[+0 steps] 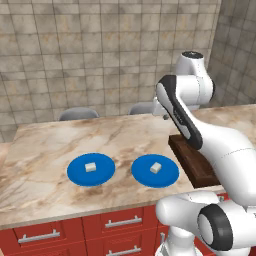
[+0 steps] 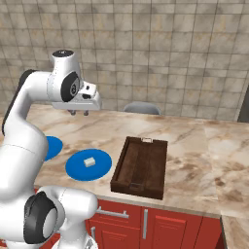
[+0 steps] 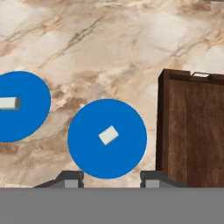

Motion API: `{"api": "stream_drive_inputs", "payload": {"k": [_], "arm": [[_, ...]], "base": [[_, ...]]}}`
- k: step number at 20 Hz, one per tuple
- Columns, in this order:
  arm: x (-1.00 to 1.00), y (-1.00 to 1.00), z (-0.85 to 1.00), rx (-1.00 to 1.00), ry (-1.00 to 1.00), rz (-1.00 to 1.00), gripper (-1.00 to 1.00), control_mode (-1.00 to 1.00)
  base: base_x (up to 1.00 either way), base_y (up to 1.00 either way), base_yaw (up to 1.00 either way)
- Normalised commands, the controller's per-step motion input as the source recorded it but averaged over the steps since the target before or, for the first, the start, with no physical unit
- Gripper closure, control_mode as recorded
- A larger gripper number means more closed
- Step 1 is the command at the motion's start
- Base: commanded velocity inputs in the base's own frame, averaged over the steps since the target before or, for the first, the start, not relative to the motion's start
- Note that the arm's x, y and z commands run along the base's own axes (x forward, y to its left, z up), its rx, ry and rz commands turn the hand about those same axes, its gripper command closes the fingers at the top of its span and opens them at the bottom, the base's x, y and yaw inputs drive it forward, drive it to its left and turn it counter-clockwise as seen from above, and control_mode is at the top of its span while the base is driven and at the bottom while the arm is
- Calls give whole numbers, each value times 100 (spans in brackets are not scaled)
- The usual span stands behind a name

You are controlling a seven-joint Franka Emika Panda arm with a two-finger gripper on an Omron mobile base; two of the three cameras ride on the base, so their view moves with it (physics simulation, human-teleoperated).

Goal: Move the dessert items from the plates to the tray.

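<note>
Pincer (image 2: 79, 113) hangs high above the marble table (image 2: 194, 146), holding nothing, its two fingertips (image 3: 70, 178) standing apart with bare space between them. Below it and nearer lies the right blue plate (image 3: 107, 138), with a small cream cube (image 3: 108, 135) at its middle. The left plate (image 3: 19, 106) sits just beside it, apart, carrying the other cube (image 3: 8, 103). Right of the plates, close to the right one but not touching, lies the dark wooden tray (image 3: 192, 127), its long side running from near to far, with nothing inside. From the left base camera both plates show whole and the arm covers most of the tray; from the right base camera the tray shows whole and the arm covers most of the left plate. Beyond the table stands a tiled wall (image 2: 160, 48).
</note>
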Motion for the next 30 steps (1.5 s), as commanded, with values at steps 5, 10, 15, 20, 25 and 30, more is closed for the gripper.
{"api": "stream_drive_inputs", "payload": {"k": [5, 10, 15, 20, 25, 30], "arm": [[0, 0, -6, 0, 0, -11, -100, -100], [0, -1, -34, 0, 0, -16, -100, -100], [0, -1, -51, 0, 0, -18, -100, -100], [0, -5, -51, 9, 6, -21, -100, -100], [0, -3, -43, 7, 12, -21, -100, -100], [0, 0, -41, 0, 7, -18, -100, -100]], "base": [[0, 0, 0], [0, 0, 0], [0, 0, 0], [0, 0, 0], [0, 0, 0], [0, 0, 0]]}}
